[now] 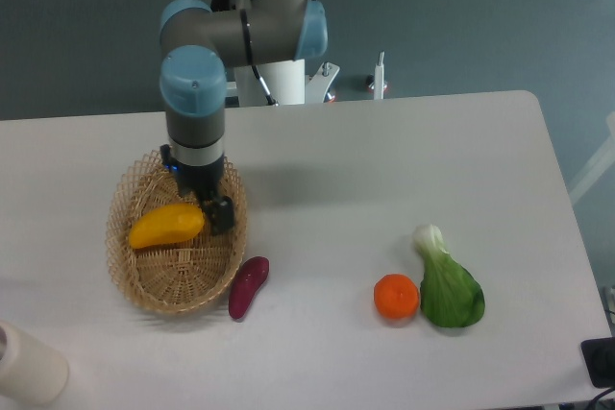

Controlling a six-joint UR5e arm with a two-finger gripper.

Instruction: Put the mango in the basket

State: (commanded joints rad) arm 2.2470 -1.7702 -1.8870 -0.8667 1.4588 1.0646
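Observation:
The mango is yellow-orange and elongated, and sits inside the wicker basket at the left of the table, across its upper half. My gripper reaches down into the basket from above. It is at the mango's right end and open. One black finger shows just right of the fruit. The other finger is at the gripper's left, above the mango. The mango is low in the basket. I cannot tell whether it rests on the weave.
A dark purple-red vegetable lies just outside the basket's right rim. A round orange fruit and a green leafy vegetable lie at the front right. A pale cylinder stands at the front left corner.

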